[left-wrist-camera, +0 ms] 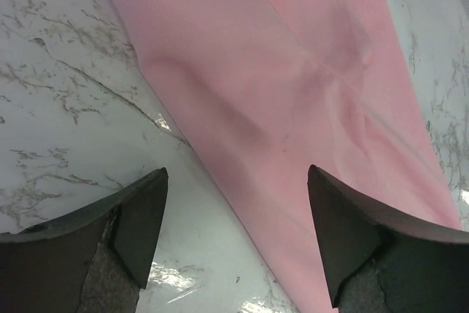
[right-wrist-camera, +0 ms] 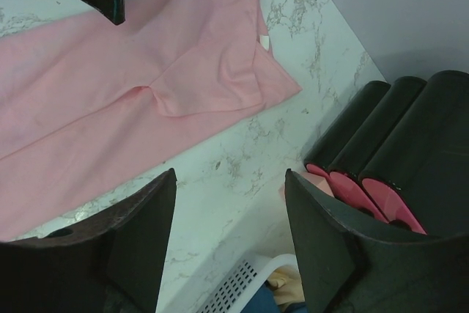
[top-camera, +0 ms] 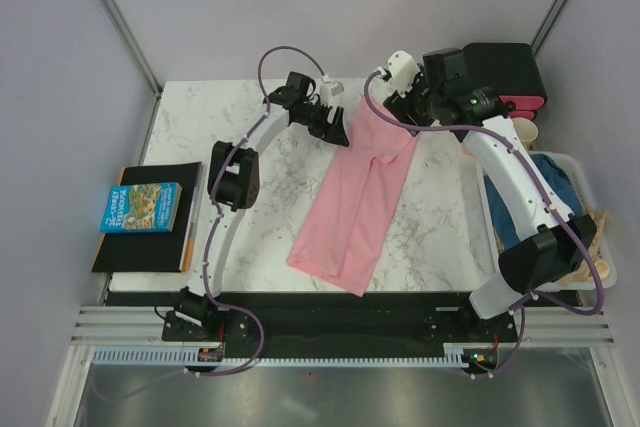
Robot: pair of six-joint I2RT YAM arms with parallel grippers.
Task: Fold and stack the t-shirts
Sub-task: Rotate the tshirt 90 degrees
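A light pink t-shirt (top-camera: 355,197) lies folded into a long strip, running diagonally across the marble table (top-camera: 210,117). My left gripper (top-camera: 338,130) hovers open at the shirt's far left edge. In the left wrist view the pink t-shirt (left-wrist-camera: 293,86) has its edge between the open jaws of the left gripper (left-wrist-camera: 238,181), one finger over marble and one over cloth. My right gripper (top-camera: 405,115) is open by the shirt's far right corner, above the table's far part. A dark teal-blue t-shirt (top-camera: 548,182) lies crumpled in the white basket (top-camera: 590,197).
Black boxes with pink fronts (top-camera: 505,72) stand at the back right, close to the right gripper (right-wrist-camera: 229,181). A book (top-camera: 140,205) lies on a black folder (top-camera: 150,237) at the left. A cup (top-camera: 525,132) stands behind the basket. Grey walls enclose the table.
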